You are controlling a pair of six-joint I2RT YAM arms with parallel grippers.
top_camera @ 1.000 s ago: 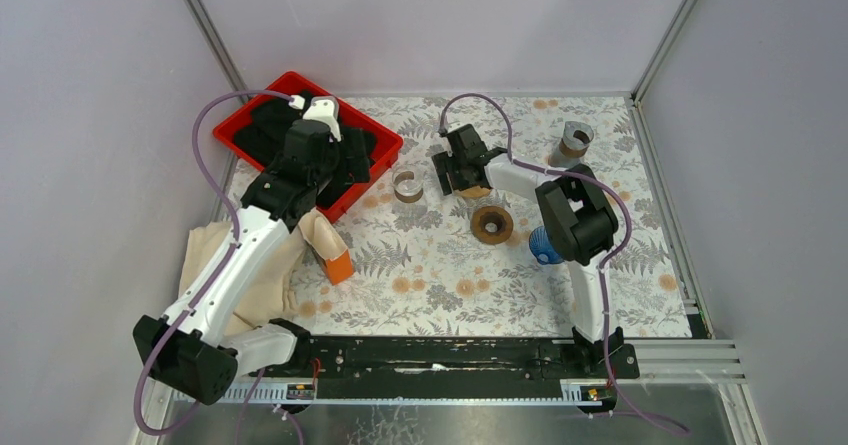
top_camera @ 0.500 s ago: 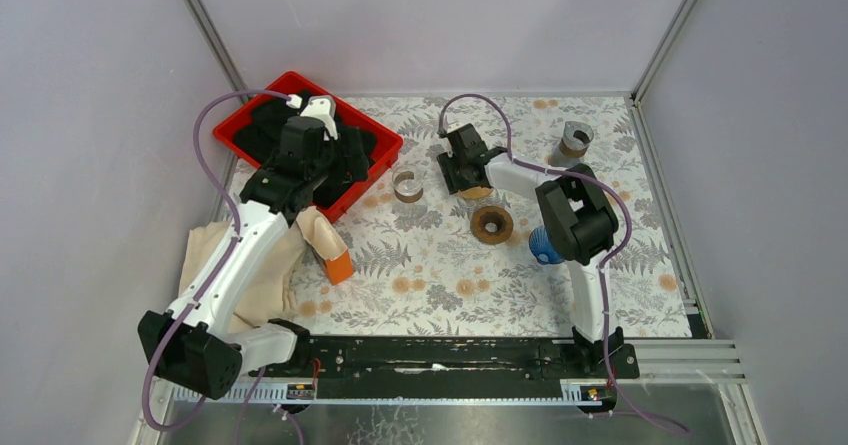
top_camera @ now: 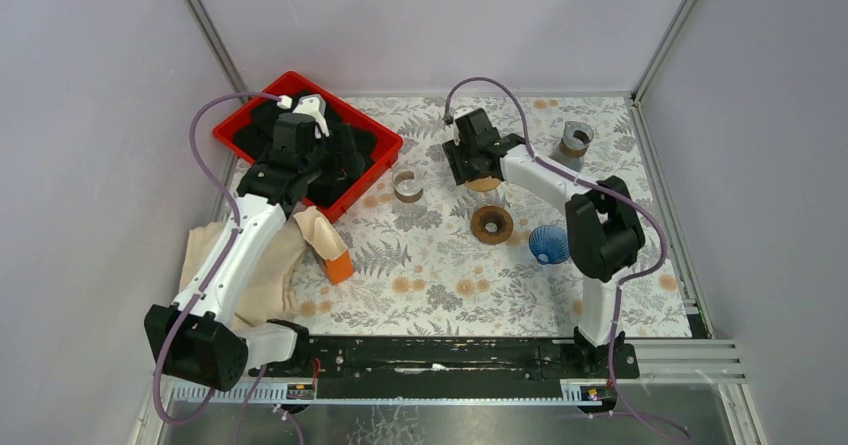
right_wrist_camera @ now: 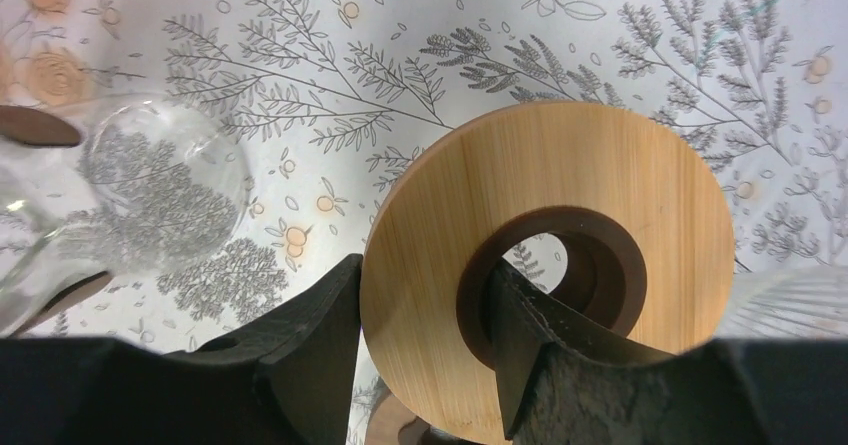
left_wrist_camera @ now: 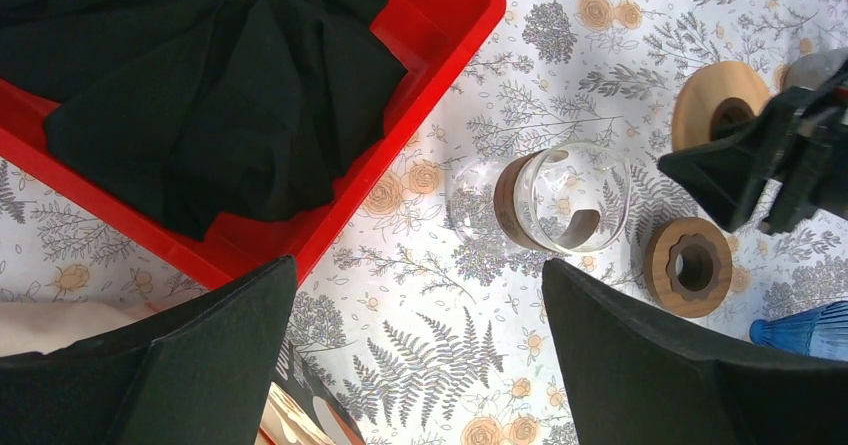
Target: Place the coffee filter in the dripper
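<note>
— What is shown from above?
— The right claw [top_camera: 480,172] is closed on a wooden disc [top_camera: 488,182] with a hole through it, in the far half of the desk [top_camera: 430,285], about midway between the side edges. A brown ring [top_camera: 491,224] is laid just on the near side of the disc. A blue ribbed cone [top_camera: 548,245] is stood apart from that claw, nearer the right edge. Which piece is the coffee filter cannot be told.

— And the left claw [top_camera: 330,145]?
— It is held over the red tray [top_camera: 392,145] at the far left corner, where a black cloth [top_camera: 265,125] is heaped.

— From the left wrist?
— The jaws are spread wide and nothing is held. Beyond them a glass carafe [left_wrist_camera: 560,200] is stood upright just beside the tray, and the disc is seen at the right under the other claw.

— From the right wrist?
— One finger [right_wrist_camera: 300,345] is pressed to the disc's outer rim and the other [right_wrist_camera: 540,355] is passed through the hole, so the wood between is pinched.

— The surface and the room?
— The desk is covered with a floral print. A beige cloth [top_camera: 250,265] is draped at the left edge, and a grey cylinder [top_camera: 575,140] is stood near the far right corner. Plain grey walls [top_camera: 430,25] are set around, joined by metal posts.
</note>
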